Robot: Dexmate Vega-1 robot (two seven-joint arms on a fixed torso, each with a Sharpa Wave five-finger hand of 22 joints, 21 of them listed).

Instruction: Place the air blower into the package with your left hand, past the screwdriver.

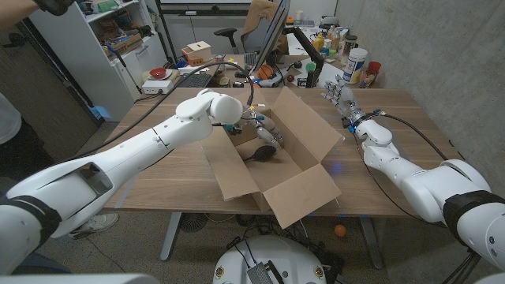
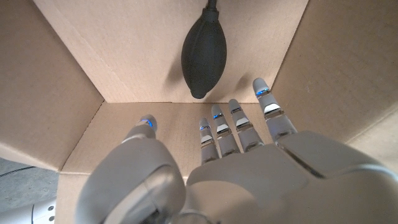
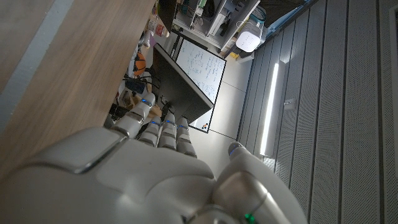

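Note:
The black rubber air blower (image 1: 261,153) lies on the floor of the open cardboard package (image 1: 304,193) in the middle of the table. In the left wrist view the air blower (image 2: 203,55) lies free just beyond my fingertips (image 2: 263,92), between the package walls (image 2: 56,93). My left hand (image 1: 263,129) hovers inside the package's mouth above the blower, fingers spread and holding nothing; it also shows as the left hand (image 2: 249,158). My right hand (image 1: 339,95) stands over the table's far right part, fingers stretched out and empty, seen too as the right hand (image 3: 149,168).
The package's flaps stand spread, one tall flap (image 1: 306,118) rising between the two hands. Along the table's far edge are a white canister (image 1: 357,65), a red button box (image 1: 160,74), a small wooden box (image 1: 196,53) and cables. A person (image 1: 9,118) is at the left edge.

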